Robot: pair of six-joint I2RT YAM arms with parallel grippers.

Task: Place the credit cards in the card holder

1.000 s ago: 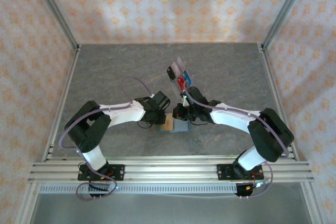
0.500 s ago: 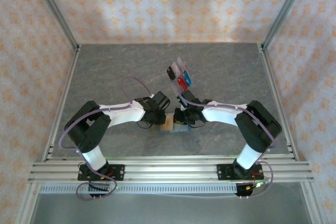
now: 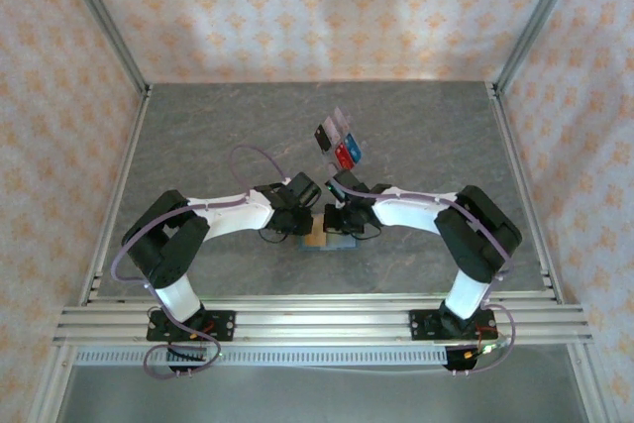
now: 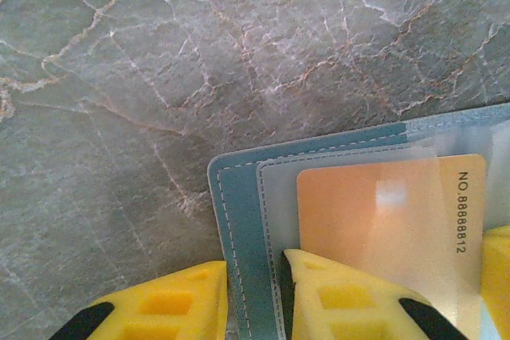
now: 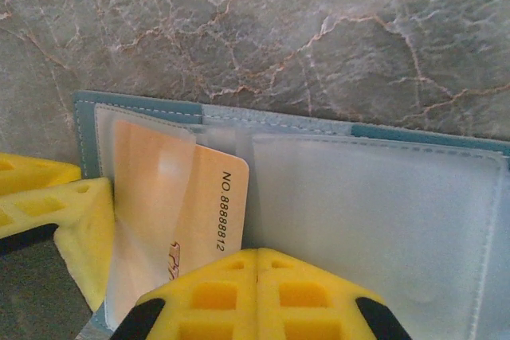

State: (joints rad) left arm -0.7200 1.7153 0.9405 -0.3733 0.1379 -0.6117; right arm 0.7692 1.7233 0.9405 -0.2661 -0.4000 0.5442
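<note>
The teal card holder [image 3: 337, 240] lies open on the table between both arms, its teal cover [image 4: 239, 220] and clear inner sleeves [image 5: 382, 212] showing. An orange-gold credit card [image 4: 374, 220] sits partway inside the left sleeve, its numbered edge [image 5: 227, 209] sticking out toward the fold. My left gripper [image 4: 255, 296] is partly open over the holder's left cover edge. Over the fold, beside the card's edge, my right gripper [image 5: 256, 292] is shut with its fingers pressed together. Red [image 3: 343, 154], blue [image 3: 354, 154] and black [image 3: 322, 136] cards rest in a clear tray.
The clear ridged tray [image 3: 337, 126] stands tilted just beyond the grippers, at the table's middle. Grey marbled table [image 3: 208, 136] stretches to the left and right. Metal frame posts [image 3: 99, 17] and patterned walls ring the workspace.
My right arm has lowered its gripper onto the wallet's middle, its elbow folding inward. The left gripper and the wallet have stayed put.
</note>
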